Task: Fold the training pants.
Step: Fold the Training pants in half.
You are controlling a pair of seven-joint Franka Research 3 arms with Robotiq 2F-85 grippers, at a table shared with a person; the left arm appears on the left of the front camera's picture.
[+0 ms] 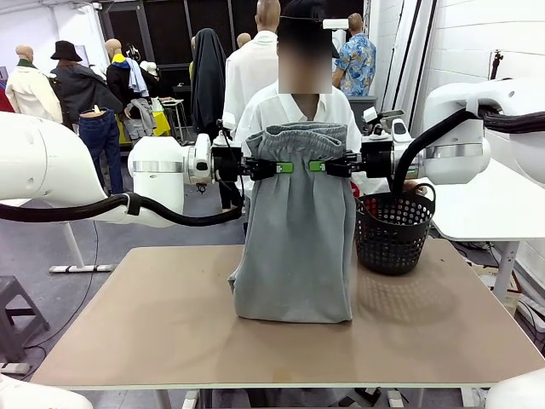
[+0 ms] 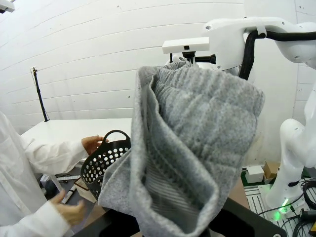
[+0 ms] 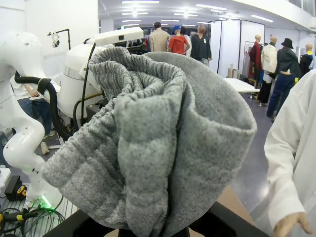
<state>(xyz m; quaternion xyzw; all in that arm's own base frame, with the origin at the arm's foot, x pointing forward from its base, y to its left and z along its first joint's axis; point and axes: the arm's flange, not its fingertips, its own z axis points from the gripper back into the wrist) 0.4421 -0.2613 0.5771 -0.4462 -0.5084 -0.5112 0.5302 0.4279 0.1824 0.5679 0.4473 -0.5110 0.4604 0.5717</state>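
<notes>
2 grippers hold the training pants (image 1: pixel 296 230) up between them over the middle of the table (image 1: pixel 153 332). The left gripper (image 1: pixel 283 168) is clamped on the cloth just below the gathered waistband from the left side, and the right gripper (image 1: pixel 317 166) is pinched on it from the right, green pads nearly meeting at the front. The pants hang as 1 narrow grey column, apparently already doubled leg on leg, and their lower end rests in a soft bend on the tabletop, about midway between the far edge and the near one. In both wrist views the bunched waistband (image 2: pixel 197 103) bulges over the fingers.

A black mesh basket (image 1: pixel 392 232) stands near the far right corner, just beside the hanging cloth, and the person's hand (image 2: pixel 94 144) rests on its rim.

Judging by this, the step in hand is the lay-down before a crosswise fold. The next move calls for both arms to travel together, lowering the waistband toward the near edge so the cloth settles flat without dragging the hem or brushing the basket.
</notes>
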